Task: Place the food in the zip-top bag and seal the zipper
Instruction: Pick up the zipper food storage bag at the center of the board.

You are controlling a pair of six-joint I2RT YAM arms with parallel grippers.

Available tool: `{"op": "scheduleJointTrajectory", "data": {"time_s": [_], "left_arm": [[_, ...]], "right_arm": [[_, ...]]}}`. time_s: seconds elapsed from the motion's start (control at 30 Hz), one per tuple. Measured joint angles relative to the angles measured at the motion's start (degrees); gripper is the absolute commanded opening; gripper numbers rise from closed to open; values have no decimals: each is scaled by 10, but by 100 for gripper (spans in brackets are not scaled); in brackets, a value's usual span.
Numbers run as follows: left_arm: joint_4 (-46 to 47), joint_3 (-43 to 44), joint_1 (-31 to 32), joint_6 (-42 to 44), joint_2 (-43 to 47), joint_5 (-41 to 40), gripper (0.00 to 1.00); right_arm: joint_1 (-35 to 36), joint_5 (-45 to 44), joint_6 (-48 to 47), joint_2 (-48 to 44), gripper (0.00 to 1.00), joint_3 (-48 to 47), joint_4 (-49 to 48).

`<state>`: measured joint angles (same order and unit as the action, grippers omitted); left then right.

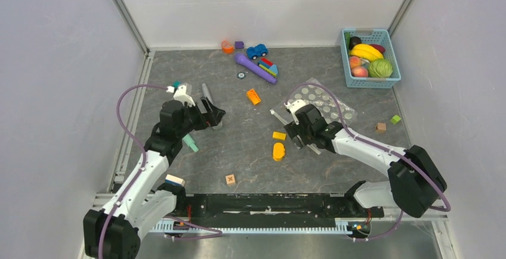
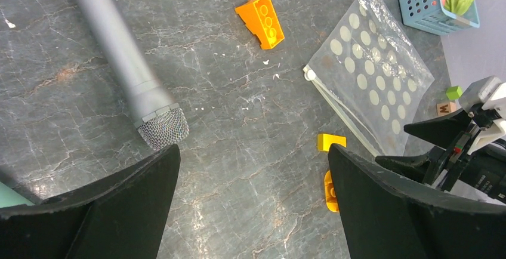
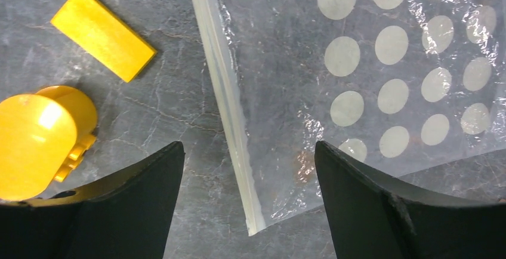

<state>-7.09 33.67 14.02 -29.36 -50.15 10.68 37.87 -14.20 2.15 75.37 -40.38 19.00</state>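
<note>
Clear plastic with pale dots, flat on the table right of centre in the overhead view: the bag (image 1: 325,101), with the food (image 1: 365,51) piled in a blue basket (image 1: 373,82) at the far right corner, well apart. From the left wrist, left gripper (image 2: 253,151) spread wide, holding nothing, over grey table (image 2: 238,110) beside a grey microphone (image 2: 119,56). From the right wrist, right gripper (image 3: 247,148) likewise wide and empty, straddling the zipper (image 3: 230,92) near its end, a yellow block (image 3: 101,35) off to one side.
</note>
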Motion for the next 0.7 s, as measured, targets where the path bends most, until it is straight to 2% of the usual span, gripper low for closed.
{"op": "scheduleJointTrajectory", "data": {"time_s": [0.23, 0.3, 0.37, 0.47, 0.7], "left_arm": [[1, 0, 0, 0, -22, 15, 100], [2, 0, 0, 0, -28, 18, 100], [2, 0, 0, 0, -33, 20, 100], [4, 0, 0, 0, -37, 22, 100], [4, 0, 0, 0, -38, 31, 100]], "right_arm": [[0, -24, 0, 45, 66, -12, -14], [0, -27, 0, 58, 52, -18, -14], [0, -29, 1, 71, 42, -24, -17], [0, -36, 8, 83, 37, -27, -24], [0, -62, 17, 101, 34, -33, -31]]}}
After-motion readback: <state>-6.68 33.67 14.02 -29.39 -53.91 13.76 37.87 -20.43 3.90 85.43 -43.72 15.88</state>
